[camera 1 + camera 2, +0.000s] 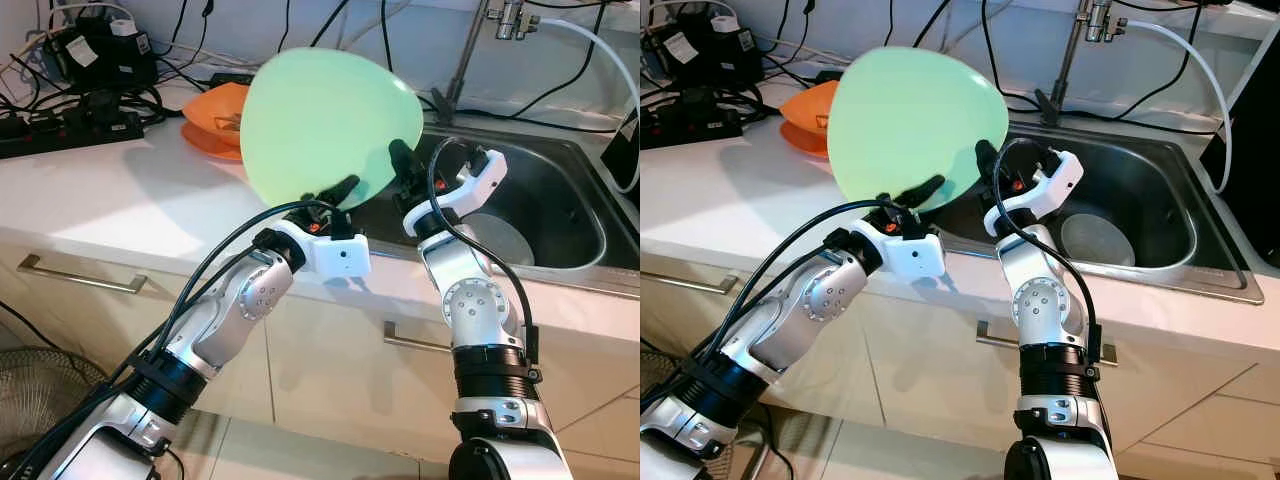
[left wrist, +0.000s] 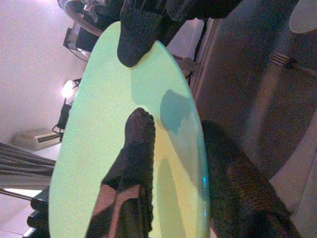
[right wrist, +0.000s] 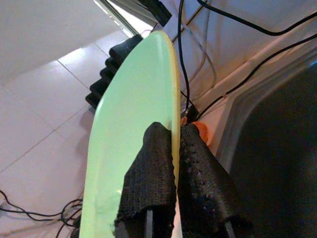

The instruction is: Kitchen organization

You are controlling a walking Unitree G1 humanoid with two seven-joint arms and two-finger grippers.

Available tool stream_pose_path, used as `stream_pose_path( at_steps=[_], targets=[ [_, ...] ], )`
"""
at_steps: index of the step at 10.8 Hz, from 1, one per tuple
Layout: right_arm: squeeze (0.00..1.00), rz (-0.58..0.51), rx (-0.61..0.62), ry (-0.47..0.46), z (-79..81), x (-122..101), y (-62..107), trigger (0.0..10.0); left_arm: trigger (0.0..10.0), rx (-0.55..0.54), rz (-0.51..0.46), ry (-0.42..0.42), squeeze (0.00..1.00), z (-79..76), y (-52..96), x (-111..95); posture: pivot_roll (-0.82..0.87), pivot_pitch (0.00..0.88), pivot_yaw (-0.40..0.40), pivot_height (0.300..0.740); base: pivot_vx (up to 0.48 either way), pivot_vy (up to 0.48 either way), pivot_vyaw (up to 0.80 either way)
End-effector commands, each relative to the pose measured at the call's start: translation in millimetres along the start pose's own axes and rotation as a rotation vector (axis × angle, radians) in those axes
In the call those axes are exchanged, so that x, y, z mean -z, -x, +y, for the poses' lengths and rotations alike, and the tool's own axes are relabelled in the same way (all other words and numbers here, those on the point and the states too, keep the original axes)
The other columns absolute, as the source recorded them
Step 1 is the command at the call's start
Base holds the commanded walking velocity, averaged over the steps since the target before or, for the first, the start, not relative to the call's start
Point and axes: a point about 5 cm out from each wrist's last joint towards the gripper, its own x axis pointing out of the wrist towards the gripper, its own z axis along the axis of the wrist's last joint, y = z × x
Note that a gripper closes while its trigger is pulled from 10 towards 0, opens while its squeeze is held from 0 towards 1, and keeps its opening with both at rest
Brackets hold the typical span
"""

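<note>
Left eye view: your open left gripper (image 1: 335, 195) straddles the rim of, and your right gripper (image 1: 400, 165) pinches, the round pale-green plastic plate (image 1: 325, 125), which hides their far fingers and probably part of the orange bowl (image 1: 215, 115) behind.

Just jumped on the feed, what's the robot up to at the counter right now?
The right arm holds one light green plate up on edge above the counter, beside the sink. The left gripper's open fingers straddle its lower rim and the right gripper pinches the rim on the sink side, jaws shut on it. An orange dish sits on the counter behind, and a metal bowl lies in the sink.
</note>
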Motion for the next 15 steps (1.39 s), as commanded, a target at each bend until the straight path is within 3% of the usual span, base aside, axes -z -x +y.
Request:
stream_pose_path(
  at_steps=[1, 2, 3, 4, 8, 9, 10, 11, 13, 14, 15],
  targets=[
    [0.00, -0.023, 0.026, -0.008, -1.3, -4, -2.0, 0.0, 10.0, -0.105, -0.051, -0.018, 1.00, 22.9, -2.5, -9, 0.23, 0.000, -0.024, 0.740, 0.000, 0.000, 0.00],
    [0.00, -0.042, 0.037, -0.010, -2.1, -7, -2.6, 0.0, 10.0, -0.103, -0.051, -0.018, 1.00, 22.2, -2.5, -9, 0.23, 0.000, -0.024, 0.740, 0.000, 0.000, 0.00],
    [0.00, -0.077, 0.065, -0.009, -5.8, -14, -3.7, 0.0, 10.0, -0.094, -0.048, -0.016, 0.00, 20.0, -2.2, -9, 0.23, 0.000, -0.024, 0.740, 0.000, 0.000, 0.00],
    [0.00, -0.154, 0.122, -0.021, -13.7, -30, -5.4, 0.0, 10.0, -0.094, -0.049, -0.012, 0.00, 20.0, -2.1, -10, 0.23, 0.000, -0.025, 0.740, 0.000, 0.000, 0.00],
    [0.00, -0.289, 0.198, -0.030, -26.0, -60, -6.2, 0.0, 10.0, -0.089, -0.048, 0.000, 0.00, 18.8, -1.8, -9, 0.23, 0.000, -0.026, 0.740, 0.000, 0.000, 0.00],
    [0.00, -0.334, 0.235, -0.014, -32.7, -70, -4.3, 0.0, 10.0, -0.096, -0.039, 0.062, 0.00, 17.5, -0.3, -8, 0.23, 0.000, -0.027, 0.740, 0.000, 0.000, 0.00],
    [0.00, -0.369, 0.271, 0.029, -40.2, -78, -0.4, 0.0, 10.0, -0.133, -0.015, 0.239, 0.00, 16.5, 1.7, -4, 0.23, 0.000, -0.027, 0.740, 0.000, 0.000, 0.00],
    [0.00, -0.386, 0.306, 0.071, -47.0, -83, 4.0, 0.0, 10.0, -0.163, 0.016, 0.472, 0.00, 12.6, 3.2, 1, 0.23, 0.000, -0.026, 0.740, 0.000, 0.000, 0.00],
    [0.00, -0.351, 0.352, 0.200, -57.0, -78, 9.1, 0.0, 10.0, -0.170, 0.067, 0.690, 0.00, 0.9, 7.1, 6, 0.23, 0.000, -0.025, 0.740, 0.000, 0.000, 0.00],
    [0.00, -0.333, 0.355, 0.242, -58.3, -75, 9.4, 7.1, 10.0, -0.150, 0.077, 0.739, 0.00, -2.8, 8.5, 7, 0.23, 0.000, -0.026, 0.740, 0.000, 0.000, 0.00],
    [0.00, -0.280, 0.382, 0.329, -64.9, -65, 9.6, 10.0, 10.0, -0.084, 0.106, 0.823, 0.00, -12.6, 12.2, 10, 0.24, 0.000, -0.028, 0.740, 0.000, 0.000, 0.00]
  ],
)
